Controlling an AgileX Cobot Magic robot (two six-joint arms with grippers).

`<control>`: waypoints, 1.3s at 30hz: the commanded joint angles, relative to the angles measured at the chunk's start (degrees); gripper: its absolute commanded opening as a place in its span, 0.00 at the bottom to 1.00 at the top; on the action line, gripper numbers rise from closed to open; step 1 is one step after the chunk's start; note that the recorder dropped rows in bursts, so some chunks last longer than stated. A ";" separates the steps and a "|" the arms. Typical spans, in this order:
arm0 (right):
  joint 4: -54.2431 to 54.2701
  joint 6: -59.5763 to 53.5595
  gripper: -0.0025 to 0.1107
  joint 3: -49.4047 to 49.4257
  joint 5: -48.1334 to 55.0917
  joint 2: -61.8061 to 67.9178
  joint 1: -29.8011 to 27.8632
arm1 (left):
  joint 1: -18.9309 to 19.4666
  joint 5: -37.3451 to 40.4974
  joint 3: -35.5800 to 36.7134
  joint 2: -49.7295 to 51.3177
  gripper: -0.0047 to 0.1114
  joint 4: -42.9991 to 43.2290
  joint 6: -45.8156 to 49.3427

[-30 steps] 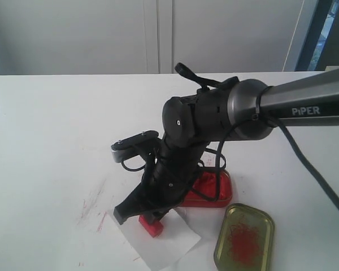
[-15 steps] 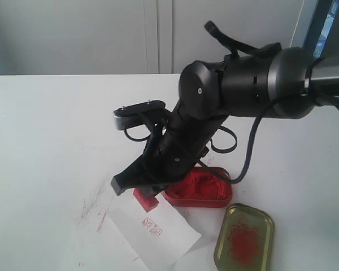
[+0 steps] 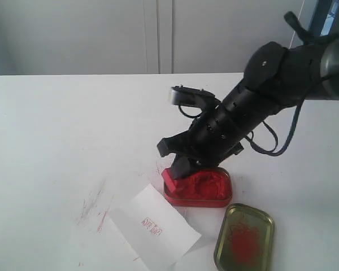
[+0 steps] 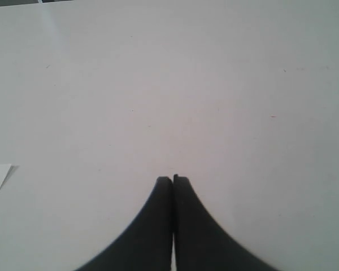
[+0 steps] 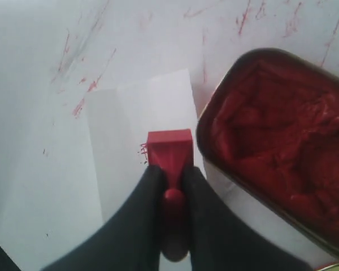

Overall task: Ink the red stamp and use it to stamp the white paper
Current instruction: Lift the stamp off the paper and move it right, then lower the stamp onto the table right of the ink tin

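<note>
The black left claw (image 4: 173,180) shows only in its own camera. It hangs over the bare white table (image 4: 158,84) with its two fingers pressed together, and it holds nothing.

In the near middle of the scene lies the white paper (image 3: 170,244), a small thin flat sheet. It already has a red print (image 3: 151,224) on it. Paper like this is very light and bendy, so I think it could slide, or lift up if a sticky stamp pulls on it.

Just past the paper's far corner is the red stamp (image 3: 169,176), a tiny hard plastic block with a short round knob (image 5: 173,197). The black right claw (image 5: 170,169) is clamped on that knob, and the square base pokes out past its tips. The stamp is at the left end of the red ink tin (image 3: 203,202), a little metal box full of lumpy red ink. I cannot tell if it touches the rim.

The stamp looks light and stiff but smooth — so the knob is the place to hold it, as the bottom face is likely wet.

On the near right lies the gold lid (image 3: 259,219), smeared red.
</note>
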 commanded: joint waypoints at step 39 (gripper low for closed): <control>38.33 -27.77 0.03 1.53 -4.59 17.05 -21.09 | 0.13 0.07 -0.32 0.39 0.04 -0.57 0.00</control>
